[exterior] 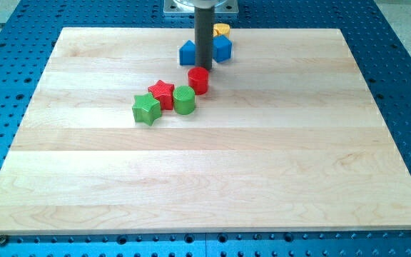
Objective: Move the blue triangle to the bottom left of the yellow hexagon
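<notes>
- Pale wood forms the counter (212,178), a rectangular board resting on a blue perforated base plate (405,86).
- You will find all the blocks grouped in the upper middle of the counter, in two clusters.
- Upper cluster, near the view's top edge: the blue triangle (188,53) sits just left of the rod (204,32). Its shape reads as a peaked, house-like outline.
- A second blue block (222,48) sits just right of the rod; its shape cannot be made out with certainty.
- The yellow hexagon (222,30) lies directly behind the second blue block, toward the view's top, and appears to touch it. Only its upper part shows, so the hexagon outline is not confirmed by the view.
- The rod descends between the two blue blocks. My tip (204,66) ends just above the red cylinder (199,80), at the lower right corner of the blue triangle. Contact with either block cannot be determined.
- Lower cluster: the red star (162,93) lies between the green star-shaped block (146,109) at its lower left and the green cylinder (184,100) at its right. All three appear to touch.
- The red cylinder sits just up and right of the green cylinder.
- Note that this arm carries no fingers, so no open or closed state applies.
</notes>
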You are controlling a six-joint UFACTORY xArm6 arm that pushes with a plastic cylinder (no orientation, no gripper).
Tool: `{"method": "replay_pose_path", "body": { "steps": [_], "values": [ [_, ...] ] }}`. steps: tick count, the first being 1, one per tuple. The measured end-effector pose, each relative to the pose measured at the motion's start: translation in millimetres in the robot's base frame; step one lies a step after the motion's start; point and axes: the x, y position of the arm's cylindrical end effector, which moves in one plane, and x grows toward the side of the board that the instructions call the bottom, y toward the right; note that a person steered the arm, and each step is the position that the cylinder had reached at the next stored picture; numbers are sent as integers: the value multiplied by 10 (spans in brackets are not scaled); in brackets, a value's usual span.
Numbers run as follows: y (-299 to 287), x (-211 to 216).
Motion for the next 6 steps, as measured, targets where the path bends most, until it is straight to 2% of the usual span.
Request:
{"method": "replay_pose_path", "body": {
  "steps": [1,2,3,4,5,6],
  "values": [
    [-59,345],
    [-440,134],
    [-265,-143],
    [130,146],
    [968,38],
    [656,-180]
  ]
}}
